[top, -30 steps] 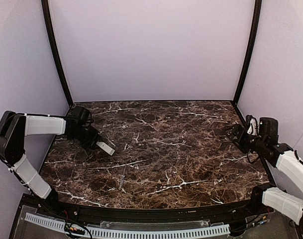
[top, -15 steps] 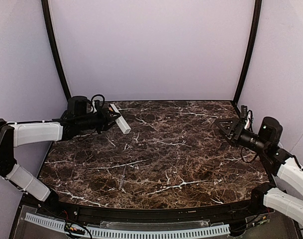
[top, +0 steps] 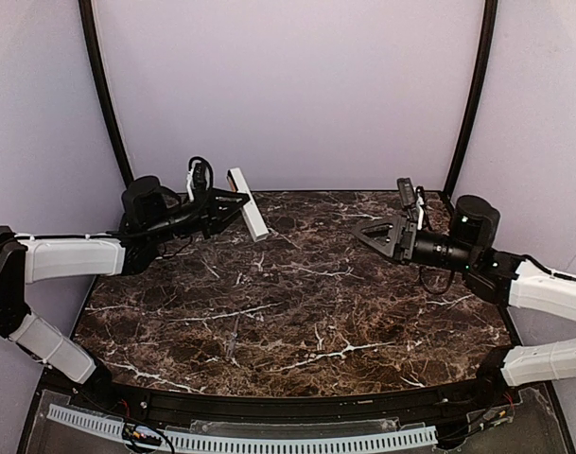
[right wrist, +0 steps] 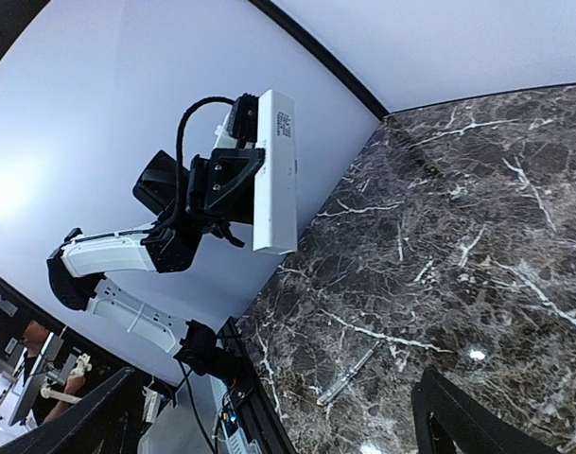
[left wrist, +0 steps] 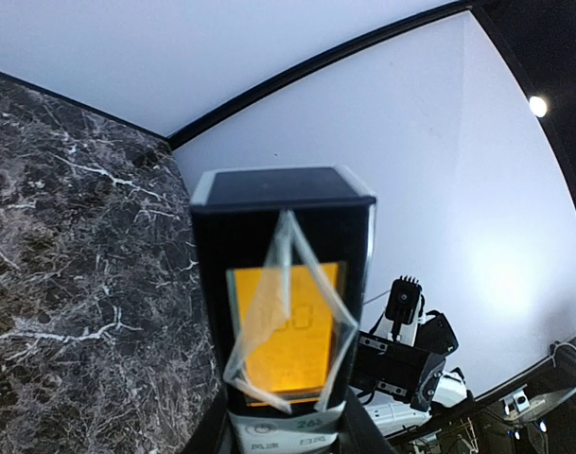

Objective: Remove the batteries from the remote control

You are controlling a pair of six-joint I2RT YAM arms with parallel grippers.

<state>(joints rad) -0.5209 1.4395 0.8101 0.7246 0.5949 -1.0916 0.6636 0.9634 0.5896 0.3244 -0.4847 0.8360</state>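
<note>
My left gripper [top: 223, 204] is shut on the remote control [top: 249, 217], a long white bar held tilted in the air above the table's back left. In the left wrist view the remote [left wrist: 283, 303] fills the middle, showing a dark face with a lit orange screen and a loose clear film. It also shows in the right wrist view [right wrist: 274, 175]. My right gripper [top: 367, 234] is open and empty, raised at the right and facing the remote. Slim grey pieces that look like batteries [top: 233, 338] lie end to end on the table, also in the right wrist view [right wrist: 349, 376].
The dark marble table [top: 363, 312] is enclosed by pale purple walls with black corner posts [top: 106, 104]. The right arm [left wrist: 401, 355] shows behind the remote in the left wrist view. My right fingers [right wrist: 472, 416] frame the bottom of the right wrist view.
My left arm has lifted the remote off the table's left side and carried it up and toward the back centre. My right arm has swung left and risen, gripper still open.
</note>
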